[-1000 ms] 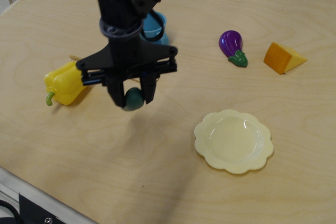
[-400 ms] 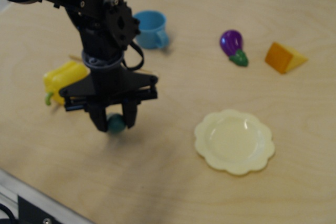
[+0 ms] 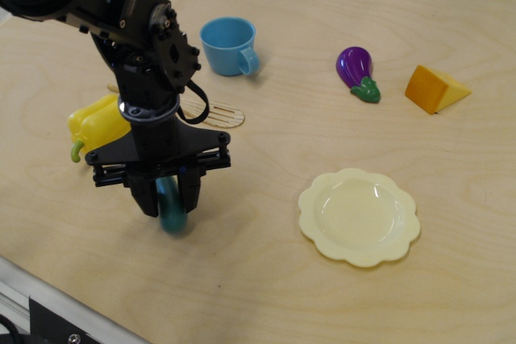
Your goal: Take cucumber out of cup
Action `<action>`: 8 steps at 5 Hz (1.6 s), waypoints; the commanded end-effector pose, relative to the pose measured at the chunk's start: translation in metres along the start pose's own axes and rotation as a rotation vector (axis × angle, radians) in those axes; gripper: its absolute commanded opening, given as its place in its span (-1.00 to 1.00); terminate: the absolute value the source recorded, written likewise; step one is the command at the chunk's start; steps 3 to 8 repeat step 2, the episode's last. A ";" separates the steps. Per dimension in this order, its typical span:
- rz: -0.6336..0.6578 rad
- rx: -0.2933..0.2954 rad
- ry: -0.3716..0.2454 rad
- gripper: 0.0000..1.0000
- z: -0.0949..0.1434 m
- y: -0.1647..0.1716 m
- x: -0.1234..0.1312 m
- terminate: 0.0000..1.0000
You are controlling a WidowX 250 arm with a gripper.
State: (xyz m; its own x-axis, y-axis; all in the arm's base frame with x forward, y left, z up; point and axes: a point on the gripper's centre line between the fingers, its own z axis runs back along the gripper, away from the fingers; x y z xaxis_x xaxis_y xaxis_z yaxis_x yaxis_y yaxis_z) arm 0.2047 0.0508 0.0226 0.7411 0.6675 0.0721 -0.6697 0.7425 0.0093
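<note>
Single view, observation.image.

- Gripper (image 3: 171,203): black, two-fingered, pointing down at the near-left part of the tabletop (image 3: 266,296). Fingers pinch the cucumber between them.
- Cucumber (image 3: 172,213): dark teal-green, oblong, held roughly upright; lower end shows below the fingertips, at or just above the wood. Contact with the surface cannot be told.
- Cup (image 3: 229,46): light blue, upright, handle toward the right, standing well apart from the gripper at the far side. Interior appears empty.
- Yellow pepper (image 3: 95,126): lying left of the arm, partly hidden behind it.
- Wooden slatted piece (image 3: 211,112): flat on the tabletop between pepper and cup, partly covered by the arm.
- Eggplant (image 3: 358,72): purple, green stem, far right of centre.
- Orange wedge (image 3: 435,89): far right.
- Pale yellow plate (image 3: 359,217): scalloped rim, empty, right of the gripper.

Task status, by judgement: removal from the cup is done. What remains is setting the cucumber down and releasing it.
</note>
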 end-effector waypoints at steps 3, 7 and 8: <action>0.026 -0.020 -0.051 1.00 0.026 0.009 0.027 1.00; 0.026 -0.020 -0.051 1.00 0.026 0.009 0.027 1.00; 0.026 -0.020 -0.051 1.00 0.026 0.009 0.027 1.00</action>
